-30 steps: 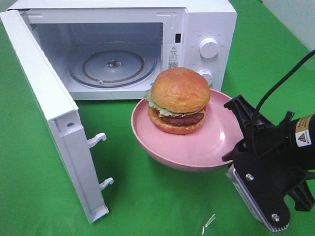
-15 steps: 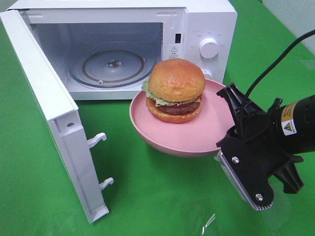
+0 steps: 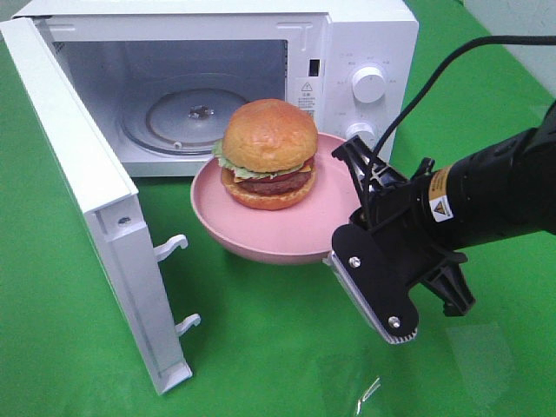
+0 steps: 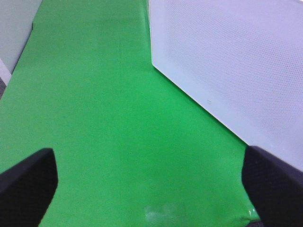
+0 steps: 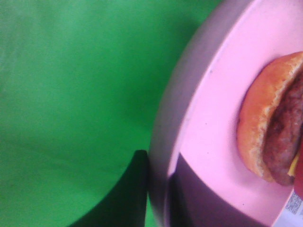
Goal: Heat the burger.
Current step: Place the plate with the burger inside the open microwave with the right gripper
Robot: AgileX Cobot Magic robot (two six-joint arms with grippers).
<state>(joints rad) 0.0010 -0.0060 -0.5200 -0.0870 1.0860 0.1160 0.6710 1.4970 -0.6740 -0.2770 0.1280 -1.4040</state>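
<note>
The burger [image 3: 268,152], with a glossy orange-brown bun, lettuce and a dark patty, sits upright on a pink plate [image 3: 287,239]. The plate hangs above the green cloth just in front of the open microwave [image 3: 365,35]. My right gripper [image 3: 349,208] is shut on the plate's right rim. The right wrist view shows that gripper [image 5: 158,189] with one finger on each side of the plate's rim [image 5: 170,118], and the burger [image 5: 270,132] further in. My left gripper [image 4: 151,189] is open over bare green cloth, beside the microwave door [image 4: 236,61]. It does not show in the exterior view.
The microwave door [image 3: 87,191] stands swung wide open at the left, its latch hooks [image 3: 174,246] pointing toward the plate. The glass turntable [image 3: 195,117] lies inside the cavity. Two knobs [image 3: 368,84] are on the right panel. Green cloth [image 3: 261,347] covers the table.
My right gripper has carried the plate with the burger to the left and closer to the microwave's opening. The door and the left gripper have not moved.
</note>
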